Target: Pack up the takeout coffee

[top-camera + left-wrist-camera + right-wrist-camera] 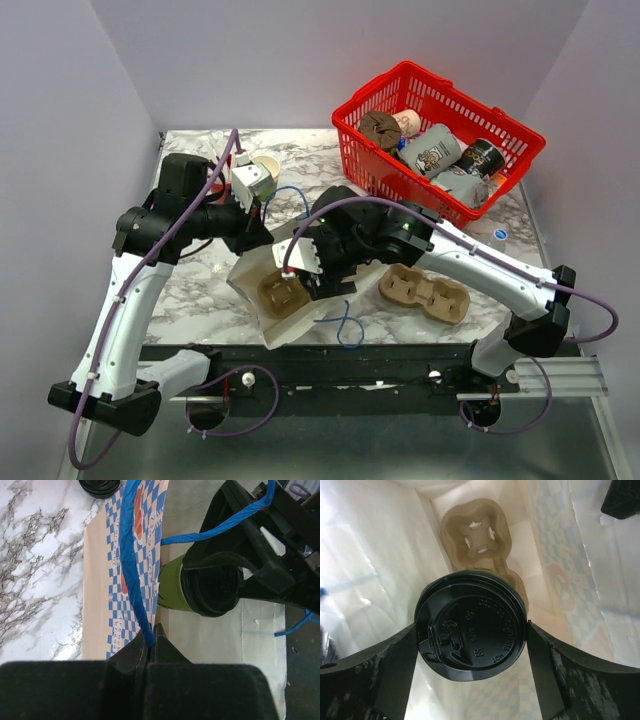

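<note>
The takeout coffee (470, 630), an olive-green cup (172, 587) under a black lid, hangs inside the open paper bag (100, 605). My right gripper (472, 625) is shut on it, one finger pressing each side of the lid. Below the cup, a brown cardboard cup carrier (477, 535) lies on the bag's floor. In the top view the bag (250, 275) lies at the table's front centre, with the right gripper (318, 275) reaching into its mouth and hiding the cup. My left gripper (151, 642) is shut on the bag's blue handle (131, 555), holding the mouth up.
A second cardboard carrier (425, 292) lies on the marble to the right of the bag. A red basket (495, 120) with cups and packets stands at the back right. A lidless paper cup (266, 166) stands behind the left wrist. A black round object (100, 486) sits beyond the bag.
</note>
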`<move>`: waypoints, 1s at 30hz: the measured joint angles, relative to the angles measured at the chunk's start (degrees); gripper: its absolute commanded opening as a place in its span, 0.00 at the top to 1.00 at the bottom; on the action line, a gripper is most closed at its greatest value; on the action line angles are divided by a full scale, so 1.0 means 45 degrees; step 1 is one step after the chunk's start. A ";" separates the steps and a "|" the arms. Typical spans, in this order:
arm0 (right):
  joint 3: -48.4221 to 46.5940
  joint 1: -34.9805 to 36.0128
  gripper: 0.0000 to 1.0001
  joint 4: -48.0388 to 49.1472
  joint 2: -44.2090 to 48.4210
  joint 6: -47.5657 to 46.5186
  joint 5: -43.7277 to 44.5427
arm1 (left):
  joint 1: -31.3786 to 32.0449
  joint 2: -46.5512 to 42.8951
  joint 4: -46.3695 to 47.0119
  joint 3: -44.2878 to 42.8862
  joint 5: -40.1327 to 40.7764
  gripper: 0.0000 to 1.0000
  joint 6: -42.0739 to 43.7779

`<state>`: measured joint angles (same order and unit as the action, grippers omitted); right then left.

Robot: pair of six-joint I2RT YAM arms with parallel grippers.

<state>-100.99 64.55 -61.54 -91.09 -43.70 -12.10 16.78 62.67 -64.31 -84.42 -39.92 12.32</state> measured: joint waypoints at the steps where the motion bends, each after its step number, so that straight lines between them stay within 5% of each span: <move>1: 0.0000 0.0034 0.45 0.0000 -0.0078 -0.0053 0.0155 | 0.0078 0.0005 0.0000 0.0000 0.0068 1.00 -0.0058; 30: 0.2705 0.0015 0.49 0.1593 -0.0568 -0.0962 0.2089 | 0.0899 -0.0500 0.1166 0.1214 0.0233 1.00 -0.1209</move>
<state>-88.82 64.62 -54.37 -93.65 -48.03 -2.70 20.82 60.42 -59.07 -78.96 -38.87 6.87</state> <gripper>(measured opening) 0.885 0.018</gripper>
